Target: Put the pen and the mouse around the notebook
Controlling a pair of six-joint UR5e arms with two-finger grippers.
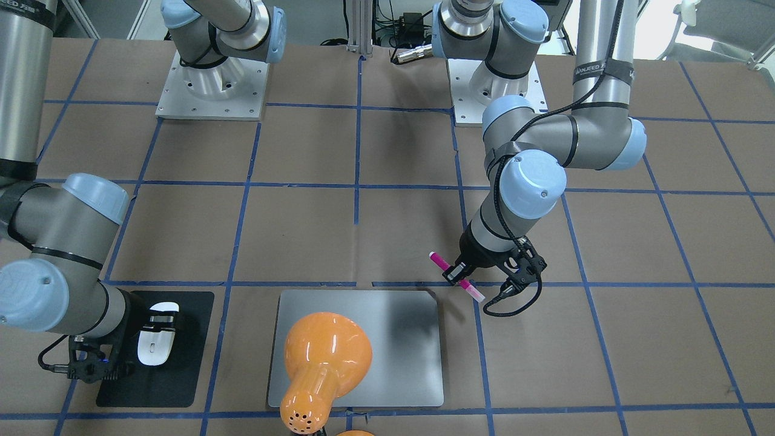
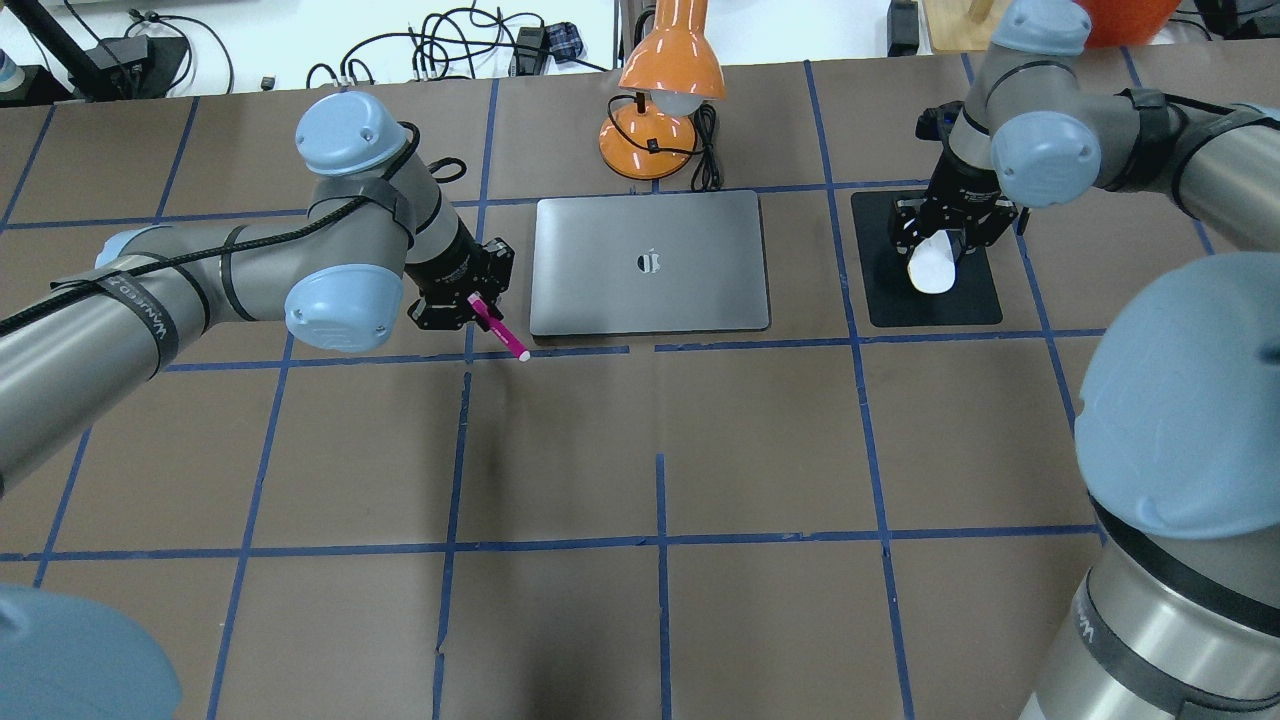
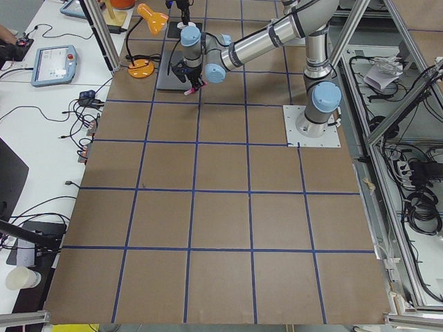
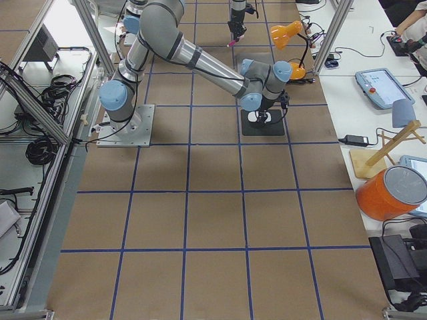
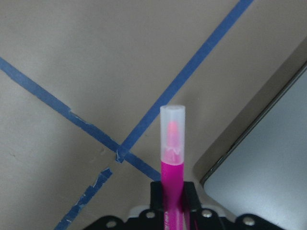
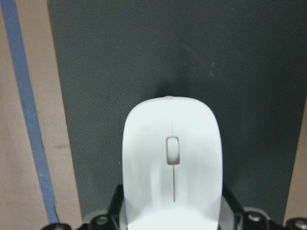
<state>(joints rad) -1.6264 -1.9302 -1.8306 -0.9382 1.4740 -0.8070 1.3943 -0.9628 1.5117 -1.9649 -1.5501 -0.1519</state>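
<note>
My left claw [image 2: 476,304] is clamped on the pen [image 2: 503,335] just beside a corner of the notebook [image 2: 650,295], perhaps not yet touching down, so next I lower and release, while my right claw [image 2: 942,243] pinches the mouse [image 2: 931,271] over the mat [image 2: 965,300].

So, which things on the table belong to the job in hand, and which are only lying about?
Belong to the job:
- the pen, gripped in the left end effector
- the mouse, gripped in the right end effector over the black mat
- the notebook, lying flat

Just lying about:
- the orange desk lamp
- the black mat
</note>
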